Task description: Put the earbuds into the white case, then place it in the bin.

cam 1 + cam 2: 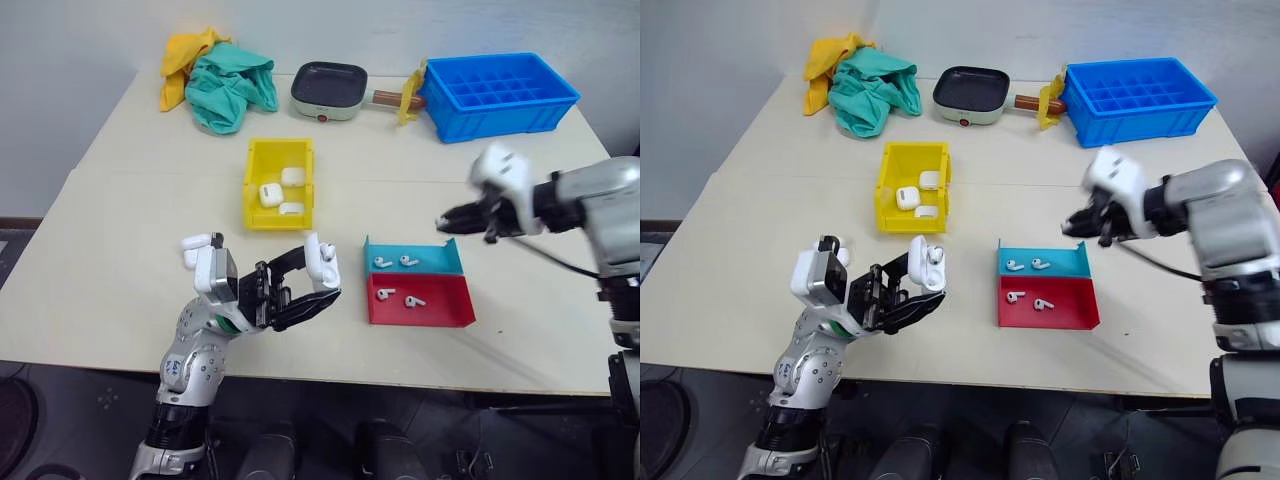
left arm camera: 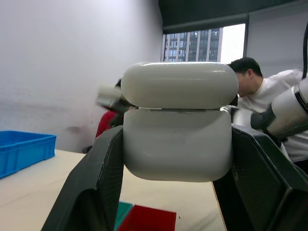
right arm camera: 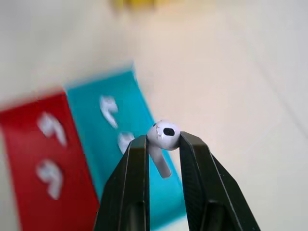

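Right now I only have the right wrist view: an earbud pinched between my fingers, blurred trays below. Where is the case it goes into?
Observer: The left gripper holds the white case above the table's near edge, left of the trays.
Operator: Is its lid up?
Observer: The head views show the lid standing open, with something white already seated inside.
Operator: How many earbuds remain in the trays?
Observer: Two in the teal tray, two in the red tray.
Operator: And the bin?
Observer: The yellow bin sits behind the left gripper, with three white cases inside.
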You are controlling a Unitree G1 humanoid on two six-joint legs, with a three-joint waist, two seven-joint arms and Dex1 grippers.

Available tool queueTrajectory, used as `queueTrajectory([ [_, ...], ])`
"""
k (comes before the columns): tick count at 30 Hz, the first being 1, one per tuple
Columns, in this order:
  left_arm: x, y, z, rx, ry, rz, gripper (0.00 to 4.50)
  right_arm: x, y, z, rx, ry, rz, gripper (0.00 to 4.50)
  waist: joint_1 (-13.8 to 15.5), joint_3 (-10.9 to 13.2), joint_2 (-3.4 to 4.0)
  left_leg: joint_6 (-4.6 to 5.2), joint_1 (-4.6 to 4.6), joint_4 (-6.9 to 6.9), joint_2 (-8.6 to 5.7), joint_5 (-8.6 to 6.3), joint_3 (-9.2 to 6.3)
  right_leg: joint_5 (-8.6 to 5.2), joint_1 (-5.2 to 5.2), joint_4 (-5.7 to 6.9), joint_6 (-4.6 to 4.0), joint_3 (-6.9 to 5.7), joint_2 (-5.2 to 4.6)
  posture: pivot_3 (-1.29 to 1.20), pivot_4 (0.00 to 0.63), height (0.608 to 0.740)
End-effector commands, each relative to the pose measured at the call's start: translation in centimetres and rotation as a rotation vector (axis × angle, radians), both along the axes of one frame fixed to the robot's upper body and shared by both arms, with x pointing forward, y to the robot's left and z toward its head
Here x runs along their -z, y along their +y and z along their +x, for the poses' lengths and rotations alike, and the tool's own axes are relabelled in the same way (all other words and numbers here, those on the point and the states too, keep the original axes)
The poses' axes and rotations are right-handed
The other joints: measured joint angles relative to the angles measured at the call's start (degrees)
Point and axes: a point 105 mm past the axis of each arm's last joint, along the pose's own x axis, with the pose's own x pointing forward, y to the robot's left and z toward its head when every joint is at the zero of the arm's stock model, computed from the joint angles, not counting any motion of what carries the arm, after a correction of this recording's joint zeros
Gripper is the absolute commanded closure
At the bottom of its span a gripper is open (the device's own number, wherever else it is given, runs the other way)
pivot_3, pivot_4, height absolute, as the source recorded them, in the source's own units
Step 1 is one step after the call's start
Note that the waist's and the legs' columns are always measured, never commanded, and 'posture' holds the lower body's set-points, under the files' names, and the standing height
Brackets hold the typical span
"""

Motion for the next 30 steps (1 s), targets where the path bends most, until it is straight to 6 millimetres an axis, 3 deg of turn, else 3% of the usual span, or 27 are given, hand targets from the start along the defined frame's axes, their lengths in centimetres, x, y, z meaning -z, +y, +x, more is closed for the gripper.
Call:
queueTrajectory([
  [1,-1.3,-0.1,0.4,0.017,-0.017,-0.057,1.71,-3.1,2.2,-5.5,-0.267,0.035,0.331,4.06,0.1,0.0,-0.01,0.00,0.00,0.01,0.01,0.00,-0.02,0.00,0.02,0.00,0.00,-0.02,0.00,0.00,0.150,0.740],
  [6,-1.7,-1.0,0.7,0.068,-0.016,-0.073,1.71,-4.7,5.8,-8.7,-0.389,0.105,0.642,4.06,-0.3,0.0,0.00,-0.01,0.02,0.03,0.01,0.00,0.06,0.00,-0.04,0.23,0.00,0.06,0.02,0.00,0.150,0.740],
  [13,-2.1,-2.0,0.8,0.115,-0.030,-0.077,1.71,-4.1,9.6,-10.4,-0.450,0.131,0.739,4.06,-0.2,0.0,0.00,-0.03,0.05,0.03,-0.06,0.03,0.02,0.00,-0.07,0.25,0.00,0.07,-0.02,0.00,0.150,0.740],
  [30,-2.4,-2.6,0.7,0.129,-0.038,-0.083,1.71,-2.0,12.2,-10.4,-0.448,0.152,0.692,4.06,-0.4,0.0,0.00,-0.01,0.06,0.02,-0.05,0.02,0.02,0.00,-0.07,0.23,0.00,0.07,0.00,0.00,0.150,0.740],
])
